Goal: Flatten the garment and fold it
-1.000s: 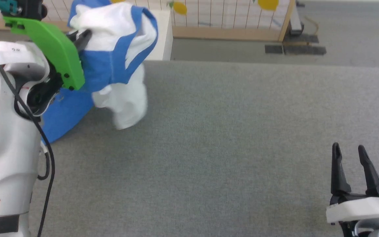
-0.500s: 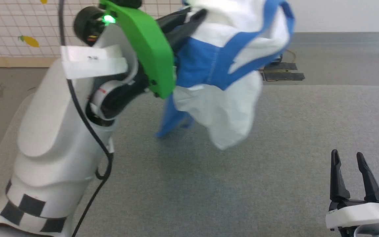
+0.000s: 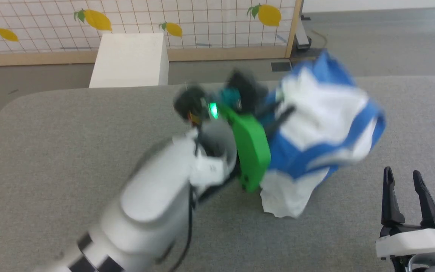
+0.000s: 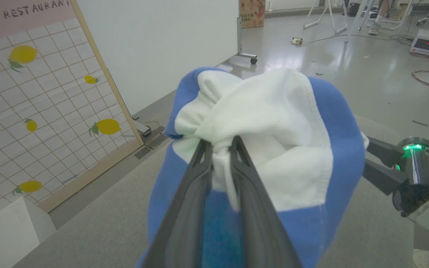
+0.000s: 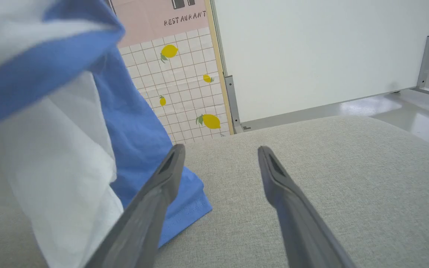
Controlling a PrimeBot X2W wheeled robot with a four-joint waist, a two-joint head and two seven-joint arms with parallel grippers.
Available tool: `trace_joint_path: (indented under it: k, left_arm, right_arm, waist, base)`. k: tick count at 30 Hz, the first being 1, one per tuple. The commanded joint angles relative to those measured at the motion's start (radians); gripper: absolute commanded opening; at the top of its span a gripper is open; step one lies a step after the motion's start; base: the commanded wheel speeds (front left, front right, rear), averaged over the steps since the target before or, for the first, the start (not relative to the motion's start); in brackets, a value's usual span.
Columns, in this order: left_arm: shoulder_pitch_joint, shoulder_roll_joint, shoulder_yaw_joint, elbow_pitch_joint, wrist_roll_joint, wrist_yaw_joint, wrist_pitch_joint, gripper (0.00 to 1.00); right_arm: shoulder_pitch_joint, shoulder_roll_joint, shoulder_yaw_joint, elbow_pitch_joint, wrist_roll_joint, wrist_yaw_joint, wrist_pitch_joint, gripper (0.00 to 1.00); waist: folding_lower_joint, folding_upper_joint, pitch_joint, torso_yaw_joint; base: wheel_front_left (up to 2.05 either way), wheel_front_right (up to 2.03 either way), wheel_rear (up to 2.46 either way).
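Pink sign (image 4: 35, 13) reads RESTAURANT behind garment (image 4: 274, 123) pinched in left fingers (image 4: 186, 201)

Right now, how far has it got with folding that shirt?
Done: the garment is picked up. In hand: the left tool pinches it in a bunched lump, its blue hem hanging above the grey surface. Left: spreading it flat and all folding; the right tool stands open and empty.

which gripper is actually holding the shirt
The left gripper: its two fingers pinch a bunch of white cloth of the garment. The right gripper stands open beside it, nothing between its fingers.
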Motion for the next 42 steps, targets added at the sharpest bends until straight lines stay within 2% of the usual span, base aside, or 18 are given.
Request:
trace_joint_path:
  k: [1,3,5,10,11,12,13,17,22,26,28,30,34,37,40,42]
  left_arm:
    - [0.057,-0.014,-0.026,0.056,0.013,-0.004,-0.03,0.0]
    - [0.151,-0.049,-0.089,0.197,-0.007,-0.004,-0.064,0.0]
    - [0.198,-0.068,-0.123,0.28,-0.027,-0.004,-0.073,0.0]
    - [0.249,-0.097,-0.141,0.453,-0.069,-0.004,-0.111,0.0]
    - [0.251,-0.102,-0.139,0.485,-0.076,-0.004,-0.122,0.22]
    - [0.249,-0.107,-0.138,0.512,-0.079,-0.004,-0.139,0.52]
    - [0.248,-0.11,-0.132,0.53,-0.086,-0.004,-0.153,1.0]
    - [0.223,-0.121,-0.122,0.556,-0.116,-0.004,-0.216,1.0]
    - [0.183,-0.122,-0.136,0.498,-0.137,-0.004,-0.281,1.0]
    - [0.174,-0.085,-0.111,0.411,-0.146,-0.002,-0.339,1.0]
    - [0.184,-0.058,-0.086,0.357,-0.148,0.016,-0.371,1.0]
    - [0.209,-0.027,-0.055,0.296,-0.152,0.048,-0.408,1.0]
    - [0.299,0.045,0.027,0.173,-0.133,0.156,-0.505,1.0]
    - [0.384,0.086,0.111,0.091,-0.091,0.234,-0.536,1.0]
    - [0.505,0.098,0.264,-0.042,0.012,0.306,-0.539,1.0]
    - [0.607,0.09,0.369,-0.126,0.094,0.328,-0.54,1.0]
  right_arm:
    - [-0.024,0.001,0.002,-0.003,0.009,-0.002,-0.006,1.0]
    - [-0.036,0.001,0.008,-0.002,0.015,-0.002,-0.006,1.0]
    - [-0.043,0.001,0.01,-0.001,0.018,-0.002,-0.006,1.0]
    - [-0.06,0.001,0.011,0.001,0.019,-0.002,-0.006,1.0]
    - [-0.063,0.001,0.012,0.002,0.019,-0.002,-0.006,1.0]
    - [-0.066,0.001,0.012,0.003,0.018,-0.002,-0.006,1.0]
    - [-0.068,0.001,0.012,0.004,0.018,-0.002,-0.006,1.0]
    - [-0.069,0.001,0.002,0.005,0.012,-0.002,-0.006,1.0]
    - [-0.06,0.001,-0.006,0.009,0.002,-0.002,-0.006,1.0]
    - [-0.047,0.001,-0.006,0.012,0.001,-0.002,-0.006,1.0]
    - [-0.039,0.001,-0.004,0.014,0.001,-0.002,-0.006,1.0]
    - [-0.031,0.001,-0.002,0.016,0.001,-0.002,-0.006,1.0]
    - [-0.017,0.001,0.001,0.015,0.0,-0.002,-0.006,1.0]
    - [-0.011,0.001,0.001,0.012,-0.003,-0.002,-0.006,1.0]
    - [-0.007,0.001,0.002,0.008,-0.006,-0.002,-0.006,1.0]
    - [-0.006,0.001,0.002,0.005,-0.008,-0.002,-0.006,1.0]
  waist:
    - [0.0,-0.0001,0.022,-0.012]
    - [0.0,-0.0001,0.042,-0.024]
    - [0.0,-0.0001,0.056,-0.029]
    - [0.0,-0.0001,0.085,-0.033]
    - [0.0,-0.0001,0.09,-0.033]
    - [0.0,-0.0001,0.093,-0.032]
    - [0.0,-0.0001,0.094,-0.031]
    - [0.0,-0.0001,0.094,-0.013]
    - [0.0,-0.0001,0.071,0.016]
    - [0.0,-0.0001,0.041,0.033]
    - [0.0,-0.0001,0.027,0.038]
    - [0.0,-0.0001,0.014,0.041]
    - [0.0,-0.0001,-0.003,0.042]
    - [0.0,-0.0001,-0.006,0.04]
    - [0.0,-0.0001,-0.005,0.035]
    - [0.0,-0.0001,-0.003,0.032]
  base:
    - [0.0,0.0,0.0]
    - [0.0,0.0,0.0]
    - [0.0,0.0,0.0]
    - [0.0,0.0,0.0]
    - [0.0,0.0,0.0]
    - [0.0,0.0,0.0]
    - [0.0,0.0,0.0]
    - [0.0,0.0,0.0]
    - [0.0,0.0,0.0]
    - [0.0,0.0,0.0]
    - [0.0,0.0,0.0]
    - [0.0,0.0,0.0]
    - [0.0,0.0,0.0]
    - [0.0,0.0,0.0]
    - [0.0,0.0,0.0]
    - [0.0,0.0,0.0]
